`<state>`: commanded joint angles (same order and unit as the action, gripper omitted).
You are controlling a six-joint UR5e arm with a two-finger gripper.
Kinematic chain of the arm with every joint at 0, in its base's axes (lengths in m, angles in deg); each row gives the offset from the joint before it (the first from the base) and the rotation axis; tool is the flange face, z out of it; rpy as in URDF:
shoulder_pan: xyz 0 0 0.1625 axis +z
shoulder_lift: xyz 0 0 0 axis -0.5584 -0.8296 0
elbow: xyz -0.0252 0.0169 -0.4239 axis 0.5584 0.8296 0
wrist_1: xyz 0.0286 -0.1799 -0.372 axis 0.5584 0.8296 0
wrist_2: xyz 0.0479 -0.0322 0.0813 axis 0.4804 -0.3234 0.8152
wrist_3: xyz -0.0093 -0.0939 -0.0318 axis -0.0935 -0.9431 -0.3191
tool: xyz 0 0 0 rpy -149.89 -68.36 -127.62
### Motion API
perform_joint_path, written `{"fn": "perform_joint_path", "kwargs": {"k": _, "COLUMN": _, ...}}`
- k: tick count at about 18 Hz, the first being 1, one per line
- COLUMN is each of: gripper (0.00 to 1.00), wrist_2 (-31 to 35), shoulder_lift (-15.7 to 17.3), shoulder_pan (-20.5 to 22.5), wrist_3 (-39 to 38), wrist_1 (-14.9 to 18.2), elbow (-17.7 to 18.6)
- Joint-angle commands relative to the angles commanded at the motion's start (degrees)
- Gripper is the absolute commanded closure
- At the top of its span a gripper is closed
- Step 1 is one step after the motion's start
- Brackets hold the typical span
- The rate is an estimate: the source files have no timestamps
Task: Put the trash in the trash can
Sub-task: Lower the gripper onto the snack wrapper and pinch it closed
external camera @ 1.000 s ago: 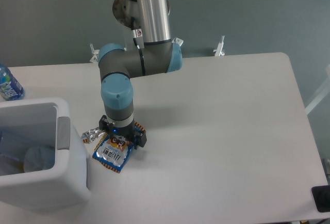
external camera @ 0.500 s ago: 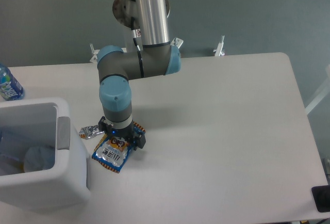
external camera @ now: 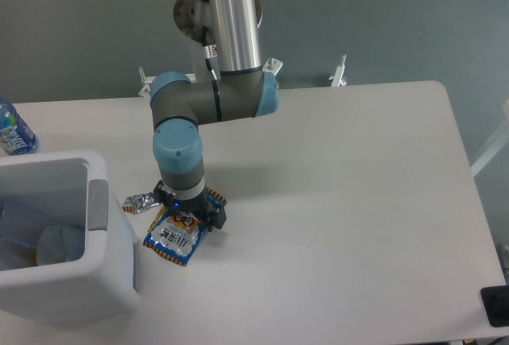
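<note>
On a white worktop (external camera: 342,170), my gripper (external camera: 189,216) pressed down over the blue-orange cartoon snack packet (external camera: 173,239) beside the large white plastic trash can (external camera: 75,297); I could not tell how the jaws stood. Pickup seemed underway; next came lifting it binward.

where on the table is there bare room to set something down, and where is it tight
The table's whole right half is bare, from the gripper across to the right edge. The back strip between the water bottle and the arm is also bare. It is tight between the trash can, silver wrapper and snack packet.
</note>
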<state>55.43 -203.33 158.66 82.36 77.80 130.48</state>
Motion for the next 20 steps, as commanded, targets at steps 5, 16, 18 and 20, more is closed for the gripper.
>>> {"fn": "perform_joint_path", "kwargs": {"k": 5, "gripper": 0.12, "wrist_2": 0.0, "shoulder_lift": 0.0, "shoulder_pan": 0.0, "wrist_3": 0.0, "wrist_1": 0.0, "elbow": -0.1}}
{"fn": "perform_joint_path", "kwargs": {"k": 16, "gripper": 0.37, "wrist_2": 0.1, "shoulder_lift": 0.2, "shoulder_pan": 0.0, "wrist_3": -0.4, "wrist_1": 0.0, "elbow": -0.3}}
{"fn": "perform_joint_path", "kwargs": {"k": 18, "gripper": 0.39, "wrist_2": 0.1, "shoulder_lift": 0.4, "shoulder_pan": 0.1, "wrist_3": -0.4, "wrist_1": 0.0, "elbow": -0.3}}
{"fn": "perform_joint_path", "kwargs": {"k": 20, "gripper": 0.47, "wrist_2": 0.0, "shoulder_lift": 0.7, "shoulder_pan": 0.1, "wrist_3": -0.3, "wrist_1": 0.0, "elbow": -0.3}}
